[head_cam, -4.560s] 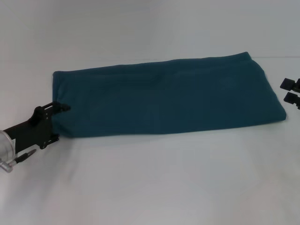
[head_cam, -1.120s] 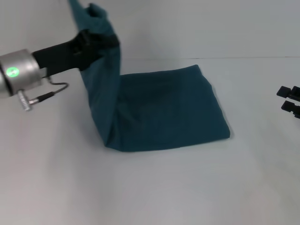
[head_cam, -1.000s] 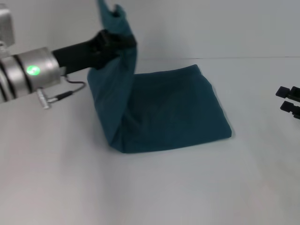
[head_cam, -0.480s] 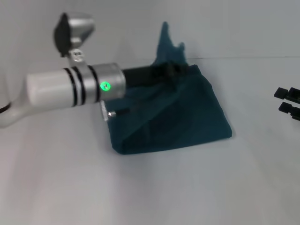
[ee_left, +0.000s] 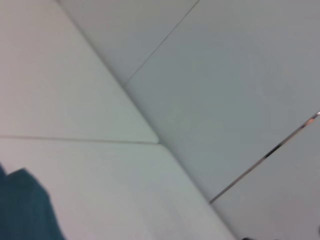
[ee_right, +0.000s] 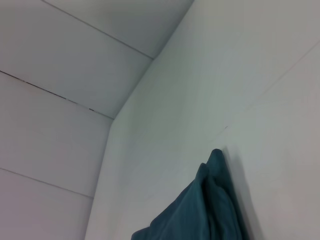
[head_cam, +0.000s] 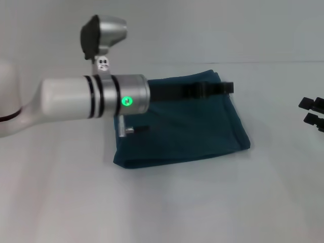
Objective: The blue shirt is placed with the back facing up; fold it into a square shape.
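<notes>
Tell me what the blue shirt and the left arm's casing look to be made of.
Blue shirt: soft matte fabric, probably a knit; it folds and drapes limply. Left arm's casing: smooth white shell with a brushed silver, metal-looking collar, judging by its sheen.

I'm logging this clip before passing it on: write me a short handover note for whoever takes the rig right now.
Left pincer: stretched across the blue shirt, at its far right corner; whether it grips cloth is not visible.
Right pincer: parked at the right edge of the table, off the shirt.
Shirt: lies flat as a roughly square folded packet, plain side up.
Done: the shirt already looks roughly square.
Left: withdraw the left arm and check that the edges line up.
</notes>
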You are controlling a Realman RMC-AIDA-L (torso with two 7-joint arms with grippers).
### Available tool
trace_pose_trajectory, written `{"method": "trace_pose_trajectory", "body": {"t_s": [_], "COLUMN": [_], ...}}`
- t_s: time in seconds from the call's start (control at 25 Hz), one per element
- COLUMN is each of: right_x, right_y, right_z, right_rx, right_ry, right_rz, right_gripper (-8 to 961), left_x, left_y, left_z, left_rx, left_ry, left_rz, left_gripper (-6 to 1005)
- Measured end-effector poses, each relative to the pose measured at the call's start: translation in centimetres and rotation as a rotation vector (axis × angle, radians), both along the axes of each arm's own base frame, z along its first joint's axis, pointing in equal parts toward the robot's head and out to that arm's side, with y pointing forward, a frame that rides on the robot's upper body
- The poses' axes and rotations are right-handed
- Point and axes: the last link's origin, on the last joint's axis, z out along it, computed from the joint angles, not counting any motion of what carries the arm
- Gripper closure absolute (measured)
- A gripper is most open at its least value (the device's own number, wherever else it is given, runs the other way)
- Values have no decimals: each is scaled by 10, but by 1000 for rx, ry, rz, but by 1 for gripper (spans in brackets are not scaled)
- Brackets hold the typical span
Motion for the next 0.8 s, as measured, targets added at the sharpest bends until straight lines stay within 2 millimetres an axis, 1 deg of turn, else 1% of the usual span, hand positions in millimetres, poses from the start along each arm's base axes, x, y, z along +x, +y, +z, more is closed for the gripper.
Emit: {"method": "trace_pose_trajectory", "body": {"t_s": [0.12, 0.2, 0.24, 0.36, 0.48, 0.6, 0.76, 0.8], "right_x": [0, 0, 1, -1, -3, -7, -19, -24], "right_y": [0, -1, -1, 0, 2, 8, 22, 28], "right_z": [0, 0, 0, -1, -2, -3, 0, 0], "right_rx": [-12, -21, -24, -35, -56, -93, -155, -174], "right_ry": [-9, -17, -19, -23, -39, -66, -105, -119], "right_rz": [4, 8, 8, 12, 20, 29, 53, 63], "right_gripper": [265, 265, 265, 266, 266, 266, 265, 265], "left_x": [-12, -27, -33, -60, -81, -100, -121, -127], "left_y": [-1, -1, -2, -8, -18, -33, -52, -55], "left_z": [18, 35, 40, 62, 83, 102, 122, 126], "left_rx": [46, 85, 91, 74, 21, -16, -31, -25], "left_ry": [-59, -117, -134, -194, -245, -286, -303, -301], "left_rz": [41, 116, 142, 250, 324, 353, 368, 378], "left_gripper": [489, 446, 425, 361, 297, 230, 135, 136]}}
